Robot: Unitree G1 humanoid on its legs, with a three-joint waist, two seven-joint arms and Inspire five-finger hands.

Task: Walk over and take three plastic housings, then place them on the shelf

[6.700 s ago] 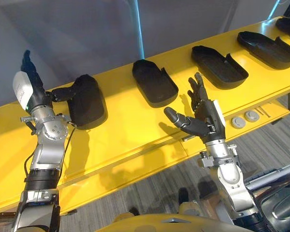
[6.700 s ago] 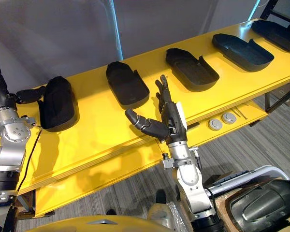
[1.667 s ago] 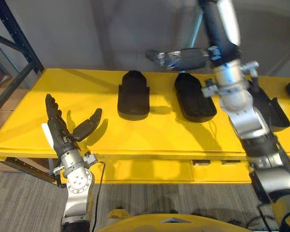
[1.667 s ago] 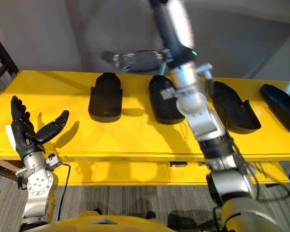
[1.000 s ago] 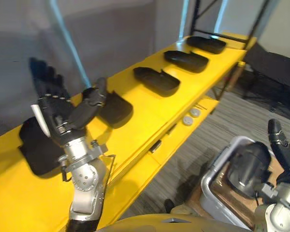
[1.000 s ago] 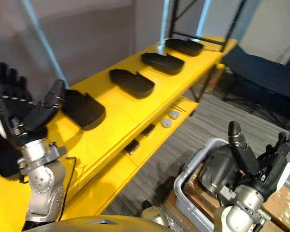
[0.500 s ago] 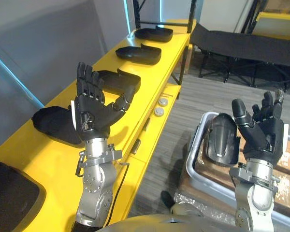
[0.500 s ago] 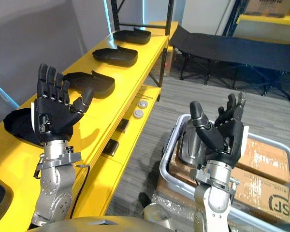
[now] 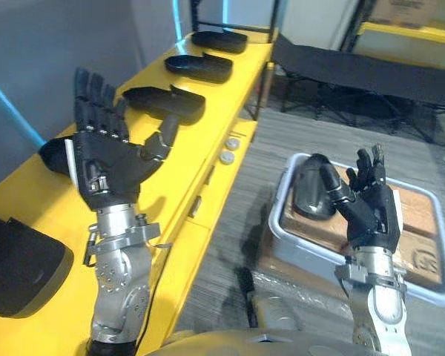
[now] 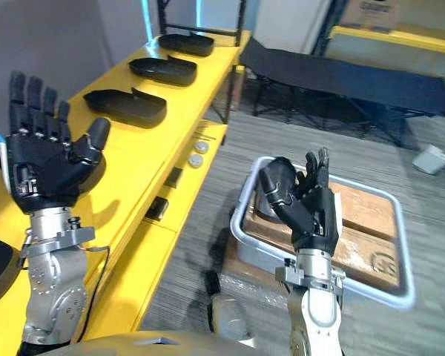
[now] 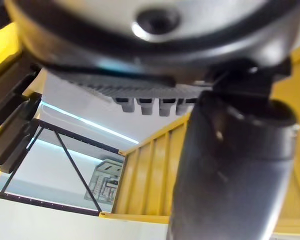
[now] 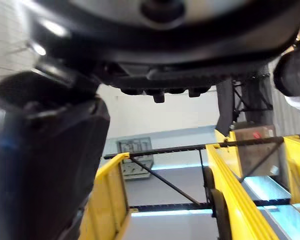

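1. The room is bright, and the light comes from above.
2. A blue-white light strip [image 9: 15, 111] glows on the wall.
3. The yellow shelf [image 9: 211, 122] shines.
4. The left hand [image 10: 44, 167] drops a soft shadow on the shelf.
5. In its wrist view, this hand looks very dark.

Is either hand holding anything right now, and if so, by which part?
Nothing is held. Left hand and right hand are both raised, open and empty; one housing lies in the bin past the right hand.
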